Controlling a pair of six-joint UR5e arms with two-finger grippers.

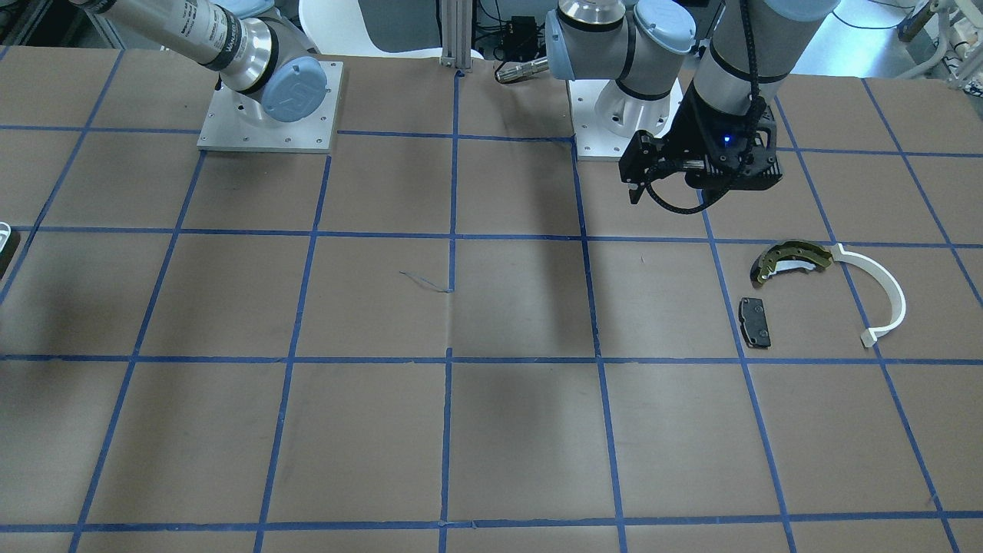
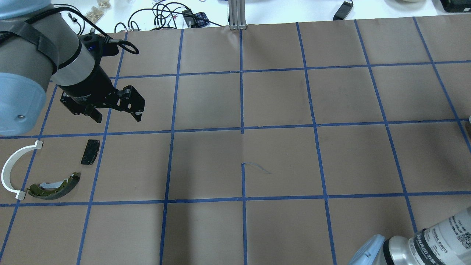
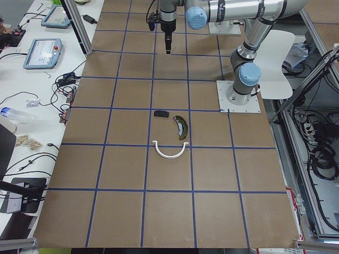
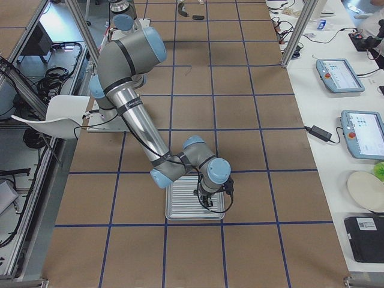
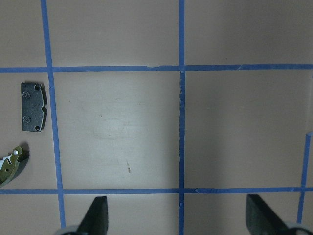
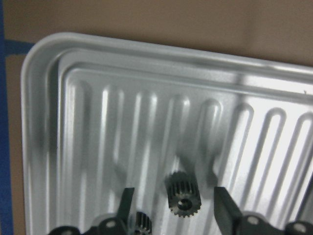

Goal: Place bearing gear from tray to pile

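Placement: your right end effector point(image 6: 175, 210) sits low over the ridged silver metal tray point(image 6: 39, 68), fingers spread either side of the small dark toothed bearing gear point(image 6: 185, 196) lying there, evidently to straddle it for a pinch. Your left end effector point(image 5: 178, 220) hangs spread and empty above the brown bench point(image 2: 279, 99) near the pile point(image 3: 180, 127): olive-gold curved brake shoe point(image 2: 55, 186), white curved plastic strip point(image 2: 9, 171), small black rectangular pad point(image 2: 90, 151). Only the right wrist view shows the gear; the overhead view shows the pile.
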